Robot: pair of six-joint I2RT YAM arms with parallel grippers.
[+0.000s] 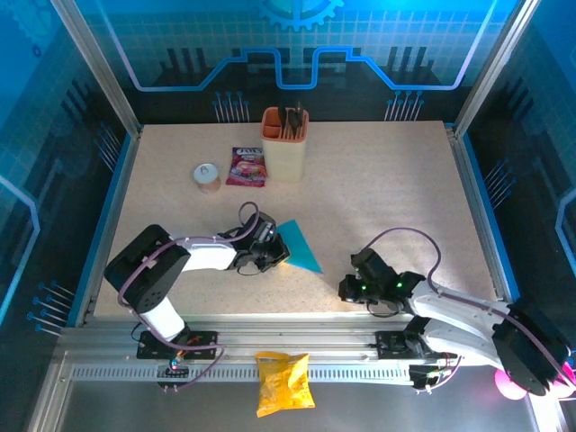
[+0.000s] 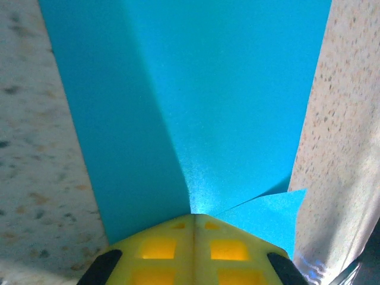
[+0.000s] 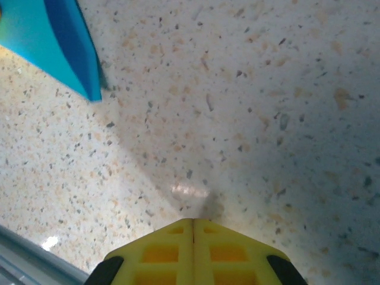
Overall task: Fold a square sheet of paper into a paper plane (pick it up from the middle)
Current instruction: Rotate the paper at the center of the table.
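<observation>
Nearest, behind both claws on the metal rail at the table's front edge, lies a yellow snack bag (image 1: 283, 382). The right claw (image 1: 346, 288) sits low over the bare speckled table (image 1: 396, 198). Its two yellow fingers (image 3: 160, 252) are pressed together with only a thin seam between them, and they grip nothing. Ahead of it and off to its left, well apart from it, lies one pointed corner of the blue sheet of paper (image 1: 301, 246).

The left claw (image 1: 273, 252) is closed just as tightly, and its tips meet at the near edge of the sheet. From there the paper fans away from the claw as a widening wedge lying flat on the table. A crease runs out from the fingertips, and a small flap lies just right of them. Whether the tips pinch the paper or only rest on it is hard to tell.

Farther up the table from the left claw lie a pink-purple packet (image 1: 247, 166), with a small round jar (image 1: 207, 177) to its left and a beige cup (image 1: 285, 146) of dark sticks to its right.
</observation>
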